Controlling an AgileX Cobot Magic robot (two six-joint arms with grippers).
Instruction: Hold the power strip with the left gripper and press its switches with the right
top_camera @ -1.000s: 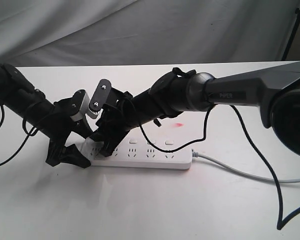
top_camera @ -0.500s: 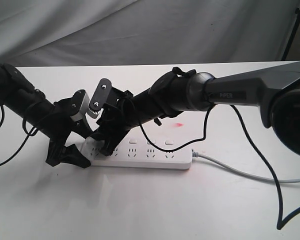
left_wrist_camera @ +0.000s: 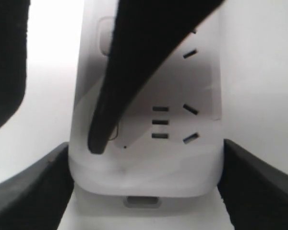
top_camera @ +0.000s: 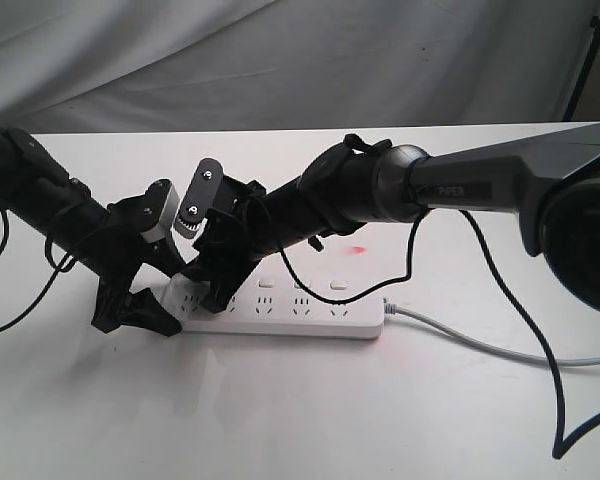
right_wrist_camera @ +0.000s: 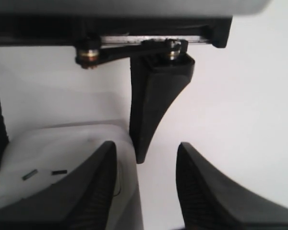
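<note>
The white power strip [top_camera: 310, 315] lies flat on the table with its grey cable [top_camera: 480, 345] running off to the right. My left gripper [top_camera: 165, 300] is shut on its left end; in the left wrist view both black fingers [left_wrist_camera: 33, 191] press the strip's [left_wrist_camera: 144, 177] sides. My right gripper [top_camera: 215, 290] hangs open over that same end. One of its fingers [right_wrist_camera: 93, 191] rests on the strip [right_wrist_camera: 62, 148] with its tip at the end switch [left_wrist_camera: 114, 136]; the other hangs beside the strip, over bare table. Three more switches [top_camera: 302, 286] show uncovered further right.
A small red light spot [top_camera: 358, 248] glows on the white table [top_camera: 280, 420] behind the strip. A black cable [top_camera: 540, 330] loops down from the right arm at the right. Grey cloth [top_camera: 280, 60] hangs at the back.
The right gripper has shifted only very slightly over the strip's left end. The left gripper and the strip have not moved.
</note>
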